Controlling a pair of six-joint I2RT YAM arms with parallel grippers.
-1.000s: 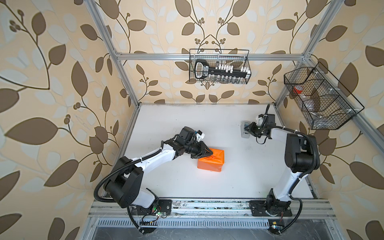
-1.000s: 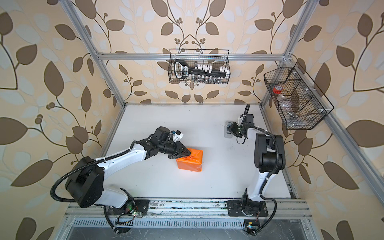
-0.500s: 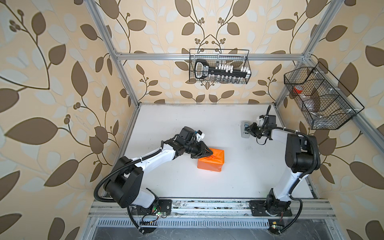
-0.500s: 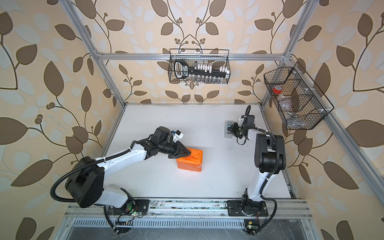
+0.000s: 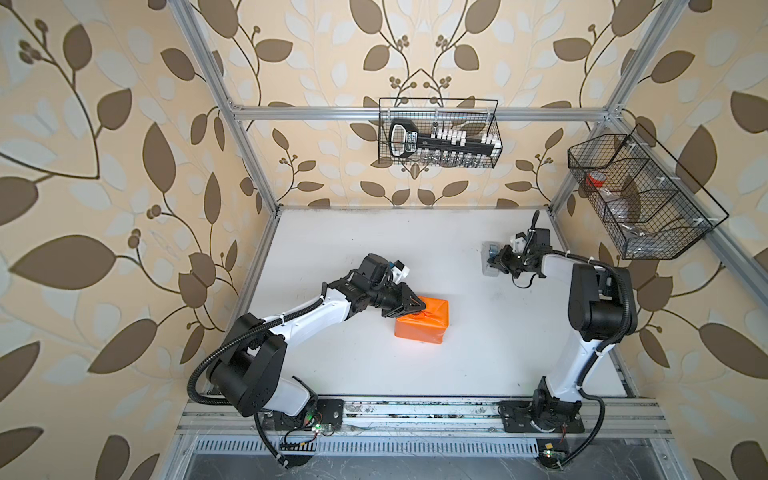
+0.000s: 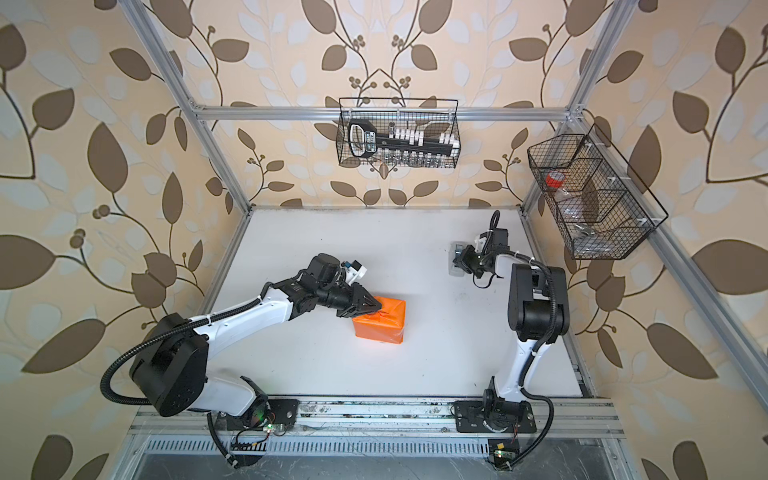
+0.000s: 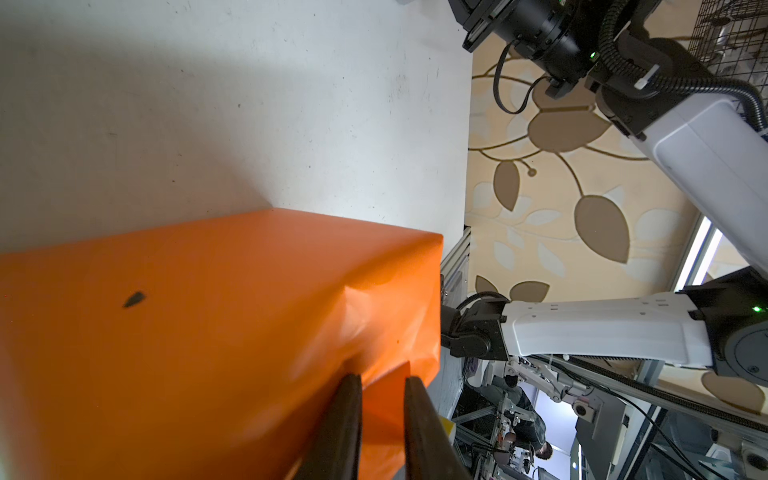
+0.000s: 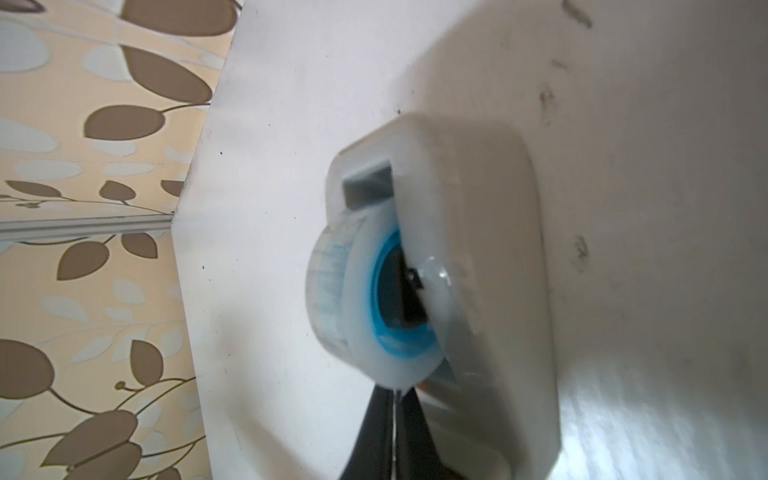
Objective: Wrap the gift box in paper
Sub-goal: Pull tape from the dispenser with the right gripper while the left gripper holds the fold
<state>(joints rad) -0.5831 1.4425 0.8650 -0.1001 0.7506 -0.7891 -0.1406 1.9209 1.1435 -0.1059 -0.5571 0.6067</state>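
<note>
Gift box not visible as such: the gift box was fully covered by the paper (image 5: 423, 322), an orange parcel on the white table (image 5: 353, 249), left of centre at middle depth.

Both top views: the parcel and the left arm sat exactly as they had a second earlier. The left gripper (image 5: 420, 306) rested on the parcel's far-left upper edge. The right gripper (image 5: 493, 262) was at the far right, well apart from the parcel, against the grey tape dispenser (image 5: 487, 254). Over that second it had edged slightly left onto the dispenser.

Left wrist view: the fingers (image 7: 345, 407) stood close together with a narrow gap, and a fold of orange paper lay between them at the creased end of the parcel. I judged the gripper clenched on that fold, keeping the flap in place. There was a small dark mark (image 7: 134, 299) on the paper's broad face (tear or speck, cannot tell).

Right wrist view: the black tips were brought together at the rim of the tape roll (image 8: 345, 291). A thin clear strip of tape (image 8: 392, 409) ran from the roll in between them. This was the change: the jaws had closed within the last second and pinched the free end of the tape.

Meaning for the task: the wrapping looked nearly done, with the folds made and one flap held, waiting to be sealed. The next move would likely need a steady pull to draw out a length, a tear, then carrying it across to the held flap. Risks: the thin strip could slip from the tips, or the light dispenser could drag along with the pull.
</note>
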